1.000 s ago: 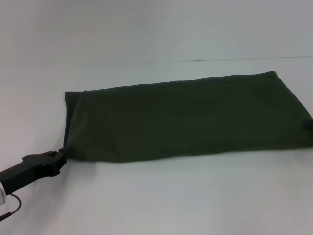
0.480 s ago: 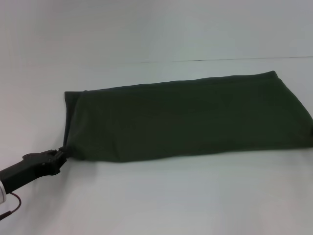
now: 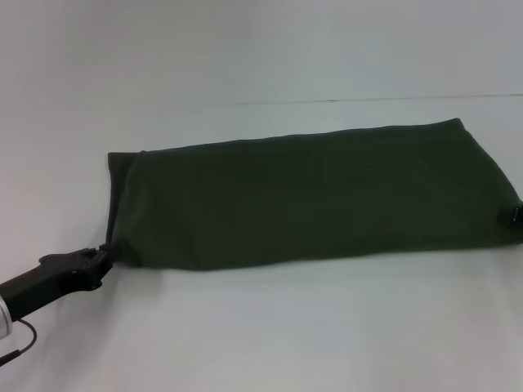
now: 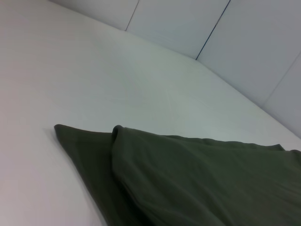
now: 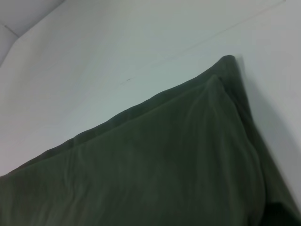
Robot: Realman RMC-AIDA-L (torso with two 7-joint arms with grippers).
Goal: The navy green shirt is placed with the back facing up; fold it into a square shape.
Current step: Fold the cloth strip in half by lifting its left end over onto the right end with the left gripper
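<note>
Our left gripper [image 3: 104, 251] has its jaws closed on the near left corner of the navy green shirt [image 3: 319, 196], a long band lying on the tabletop [image 3: 270, 327]. Our right gripper [image 3: 512, 216] touches the shirt's far end, jaw state unclear. We'd straighten the band to fold it squarely.

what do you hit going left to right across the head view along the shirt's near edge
left pincer at the shirt's near left corner → navy green shirt, folded into a long band on the white table → right pincer, only just showing at the picture's right edge
</note>
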